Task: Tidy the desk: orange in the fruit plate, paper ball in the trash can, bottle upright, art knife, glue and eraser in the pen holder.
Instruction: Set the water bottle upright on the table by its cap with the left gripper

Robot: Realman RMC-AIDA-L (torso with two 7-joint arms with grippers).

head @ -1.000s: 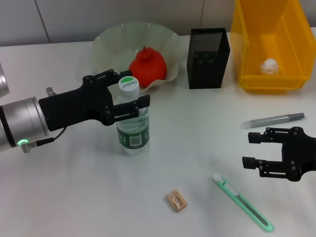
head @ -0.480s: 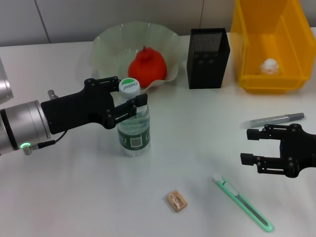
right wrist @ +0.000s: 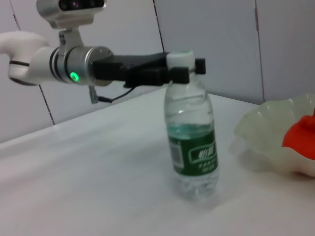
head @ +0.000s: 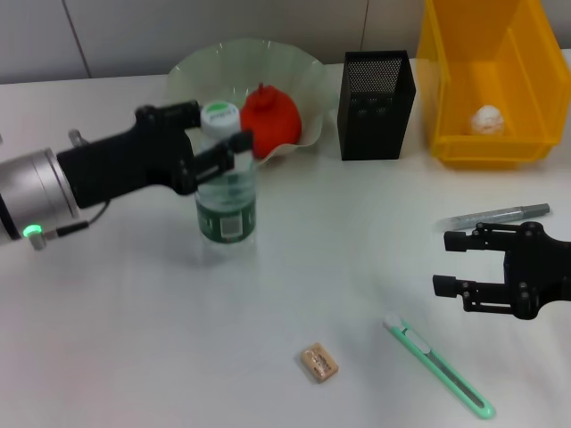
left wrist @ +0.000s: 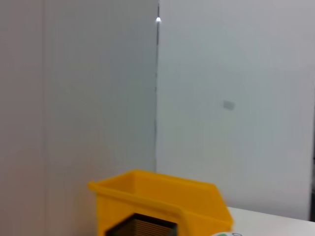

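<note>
The left gripper (head: 217,153) pinches the upright bottle (head: 225,196) at its neck, left of centre in the head view; it seems light, smooth plastic, so holding under the cap is safest.

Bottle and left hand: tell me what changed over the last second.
The left hand, shut on the bottle near its cap, carried it upright toward the robot's left and farther back, closer to the fruit plate. The right hand shifted only slightly and stays open and empty. Orange, pen holder, eraser and art knife stayed put.
</note>
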